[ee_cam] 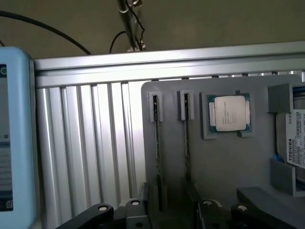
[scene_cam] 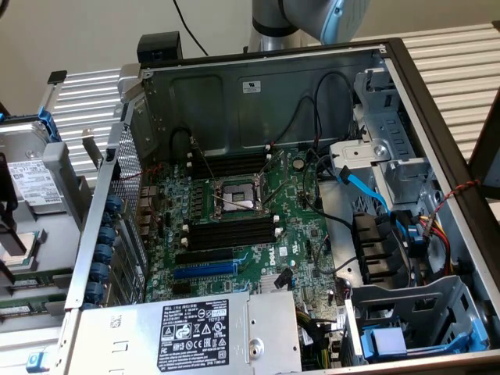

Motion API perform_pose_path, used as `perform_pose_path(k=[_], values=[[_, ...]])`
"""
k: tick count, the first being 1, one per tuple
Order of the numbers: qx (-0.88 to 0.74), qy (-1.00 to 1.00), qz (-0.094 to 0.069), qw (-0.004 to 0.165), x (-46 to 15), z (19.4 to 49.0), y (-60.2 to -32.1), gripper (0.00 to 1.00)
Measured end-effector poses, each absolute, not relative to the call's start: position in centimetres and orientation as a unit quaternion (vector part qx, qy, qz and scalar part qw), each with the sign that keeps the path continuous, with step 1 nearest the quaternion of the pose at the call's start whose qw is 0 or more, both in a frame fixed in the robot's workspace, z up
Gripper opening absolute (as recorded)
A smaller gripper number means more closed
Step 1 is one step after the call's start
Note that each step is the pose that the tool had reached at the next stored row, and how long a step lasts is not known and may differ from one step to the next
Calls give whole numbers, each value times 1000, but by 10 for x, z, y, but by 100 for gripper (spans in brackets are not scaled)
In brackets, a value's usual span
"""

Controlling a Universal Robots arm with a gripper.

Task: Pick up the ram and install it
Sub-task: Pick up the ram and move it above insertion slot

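Jaws spread wide on gripper (ee_cam: 174, 214), over two ram sticks (ee_cam: 187, 138) upright on edge in gray tray (ee_cam: 228, 167), beside CPU (ee_cam: 230, 113). Risk: off-centre closing, snagging both sticks or tilting one.

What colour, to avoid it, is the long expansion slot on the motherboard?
The long expansion slot is blue; exterior view shows it best.

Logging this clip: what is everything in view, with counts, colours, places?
ram sticks: two, dark, edge-on in the grey holder
processor: one, silver, in the holder beside the sticks
hard drive: one, white Toshiba label, holder's edge
computer case: one, grey, open, on ribbed aluminium table
motherboard: one, green, inside the case
memory slots: two banks, black, flanking the processor socket
expansion slot: one, blue, on the motherboard
gripper: one, black, open, nearest the ram sticks
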State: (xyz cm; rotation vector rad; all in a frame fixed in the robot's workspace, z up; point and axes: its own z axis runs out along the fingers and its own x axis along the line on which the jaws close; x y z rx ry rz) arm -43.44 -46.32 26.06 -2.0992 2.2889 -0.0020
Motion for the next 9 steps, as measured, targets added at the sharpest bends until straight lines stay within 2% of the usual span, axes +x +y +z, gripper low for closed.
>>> perform_pose_path(k=[5, 9], values=[[-676, 737, 4, 16, -434, 254, -463, 42], [-676, 737, 13, 6, -434, 250, -463, 42]])
